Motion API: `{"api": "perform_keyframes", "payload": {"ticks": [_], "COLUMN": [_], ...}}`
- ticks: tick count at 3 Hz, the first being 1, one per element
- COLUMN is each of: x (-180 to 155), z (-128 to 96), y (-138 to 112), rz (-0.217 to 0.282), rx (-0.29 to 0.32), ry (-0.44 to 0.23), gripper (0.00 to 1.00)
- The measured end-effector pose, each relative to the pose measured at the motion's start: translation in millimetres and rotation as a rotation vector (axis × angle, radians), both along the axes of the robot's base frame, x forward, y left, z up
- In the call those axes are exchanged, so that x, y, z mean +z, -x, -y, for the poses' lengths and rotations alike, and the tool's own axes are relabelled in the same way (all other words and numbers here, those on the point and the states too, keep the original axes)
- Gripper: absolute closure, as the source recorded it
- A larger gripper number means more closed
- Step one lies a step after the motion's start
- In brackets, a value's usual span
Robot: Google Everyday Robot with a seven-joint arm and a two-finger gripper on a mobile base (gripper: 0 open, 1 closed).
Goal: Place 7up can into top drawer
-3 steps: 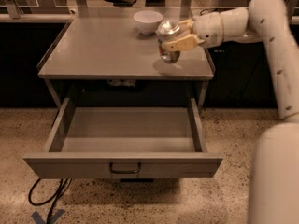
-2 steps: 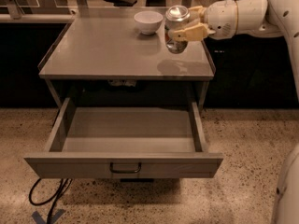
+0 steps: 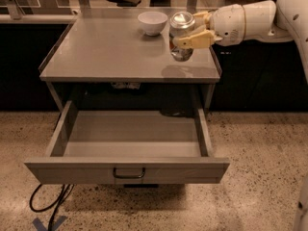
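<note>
The 7up can (image 3: 181,35) is held upright in the air over the right part of the grey tabletop (image 3: 110,52), its silver top facing up. My gripper (image 3: 192,30) comes in from the right and is shut on the can, one tan finger across its front. The top drawer (image 3: 130,148) stands pulled out and empty below the tabletop, its front panel with the dark bar handle (image 3: 129,173) nearest the camera. The can is behind and above the drawer's right rear corner.
A white bowl (image 3: 152,22) sits at the back of the tabletop, just left of the can. My white arm (image 3: 260,16) spans the upper right. A black cable (image 3: 48,203) lies on the speckled floor at lower left. Dark cabinets flank the table.
The gripper has lifted the can off the tabletop and carried it up; the view has not shifted and the table sits in the same place.
</note>
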State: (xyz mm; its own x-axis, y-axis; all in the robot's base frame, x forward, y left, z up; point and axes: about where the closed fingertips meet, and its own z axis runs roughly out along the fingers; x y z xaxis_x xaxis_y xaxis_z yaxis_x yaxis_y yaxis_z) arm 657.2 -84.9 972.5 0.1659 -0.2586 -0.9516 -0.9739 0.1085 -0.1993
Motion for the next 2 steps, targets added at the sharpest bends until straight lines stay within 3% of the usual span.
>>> {"api": "perform_keyframes", "payload": {"ticks": [2], "x": [-31], "z": [2], "y": [87], "rz": [-0.002], "rx": [0.040], "ry": [0.005], "gripper": [1.00]}}
